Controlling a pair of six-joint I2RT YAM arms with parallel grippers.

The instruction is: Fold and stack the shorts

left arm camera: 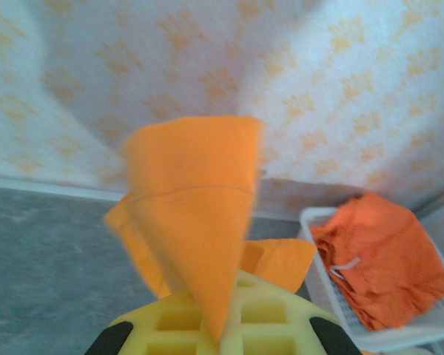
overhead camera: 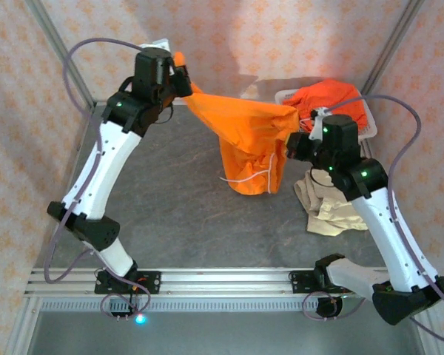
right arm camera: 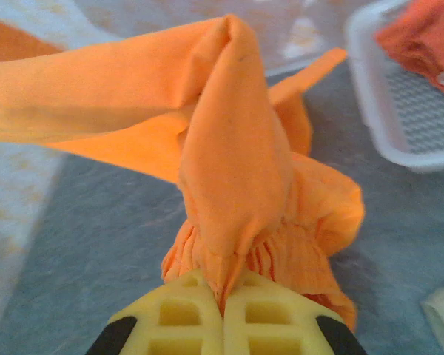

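A bright orange pair of shorts [overhead camera: 244, 137] hangs stretched between both grippers above the grey table, its lower part drooping clear of the tabletop. My left gripper [overhead camera: 183, 83] is shut on one corner [left arm camera: 196, 222] at the back left, cloth pinched between its yellow pads. My right gripper [overhead camera: 300, 126] is shut on the gathered waistband end [right arm camera: 237, 214]. A second orange pair [overhead camera: 329, 100] lies crumpled in the white mesh basket [overhead camera: 368, 132]. The pale beige shorts [overhead camera: 325, 207] lie rumpled on the table under the right arm.
The basket [left arm camera: 333, 296] stands at the back right, close to the right gripper. Patterned walls close in the back and sides. A metal rail [overhead camera: 222, 281] runs along the near edge. Bare grey tabletop [overhead camera: 177, 214] spreads at the centre and left.
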